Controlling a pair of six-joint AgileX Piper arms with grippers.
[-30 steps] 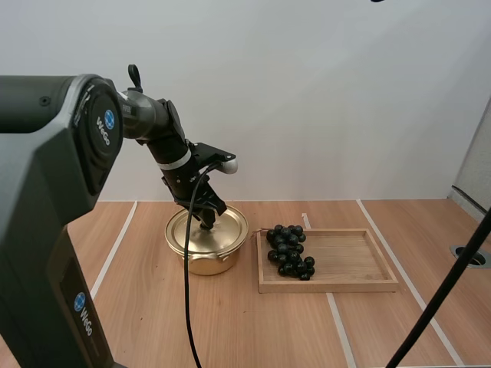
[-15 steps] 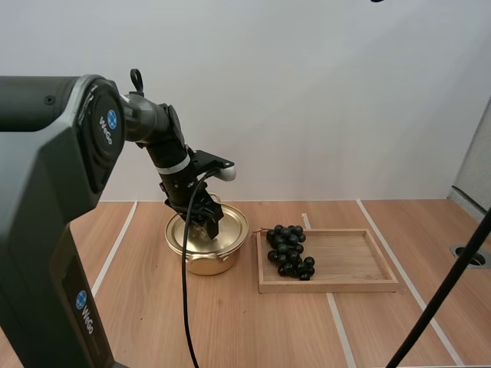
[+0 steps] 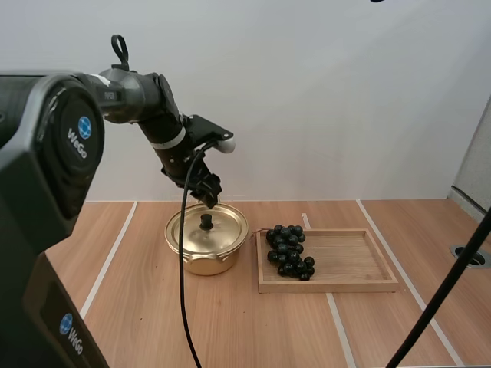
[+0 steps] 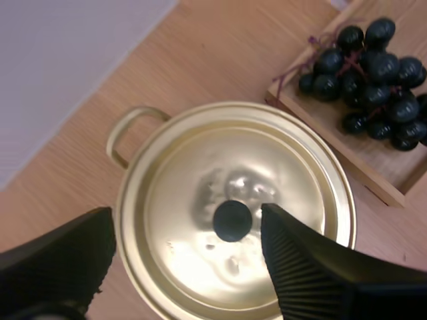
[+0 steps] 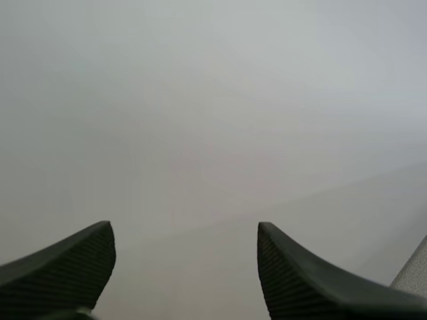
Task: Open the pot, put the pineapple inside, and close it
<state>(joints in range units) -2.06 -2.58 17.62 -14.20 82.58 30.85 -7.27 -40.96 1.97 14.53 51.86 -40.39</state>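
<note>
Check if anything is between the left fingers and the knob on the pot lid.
Nothing visible. The left gripper hangs open just above the knob of the lid, with only air between them.

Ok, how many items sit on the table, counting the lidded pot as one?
3: the pot, lid on, below the left gripper; the wooden tray to its right; the grapes at the tray's end nearest the pot. The closed pot may hide more.
</note>
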